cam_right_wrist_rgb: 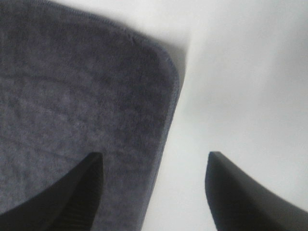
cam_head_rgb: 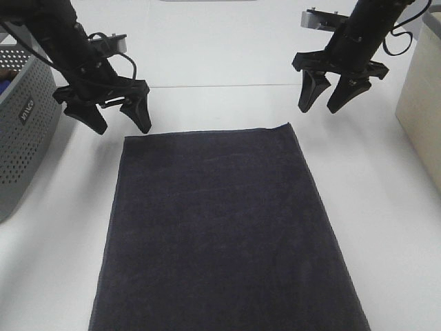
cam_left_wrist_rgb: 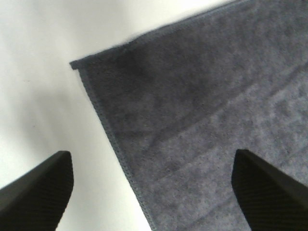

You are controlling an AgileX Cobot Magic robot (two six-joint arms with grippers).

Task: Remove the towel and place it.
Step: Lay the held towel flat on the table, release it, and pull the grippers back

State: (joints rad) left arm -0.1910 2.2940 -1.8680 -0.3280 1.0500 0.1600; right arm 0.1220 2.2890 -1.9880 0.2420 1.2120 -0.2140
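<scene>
The dark charcoal towel [cam_head_rgb: 224,231] lies flat and spread out on the white table, reaching from mid-table to the front edge. My left gripper [cam_head_rgb: 117,118] is open and empty, raised just behind the towel's far left corner [cam_left_wrist_rgb: 77,65]. My right gripper [cam_head_rgb: 322,98] is open and empty, raised behind and to the right of the far right corner [cam_right_wrist_rgb: 168,65]. In the left wrist view the towel [cam_left_wrist_rgb: 207,125] lies under the right fingertip but not the left. In the right wrist view the towel [cam_right_wrist_rgb: 72,115] lies under one fingertip [cam_right_wrist_rgb: 72,197].
The grey perforated basket [cam_head_rgb: 24,131] stands at the left edge of the table, next to my left arm. A beige box [cam_head_rgb: 422,103] stands at the right edge. White table [cam_head_rgb: 386,227] shows bare on both sides of the towel.
</scene>
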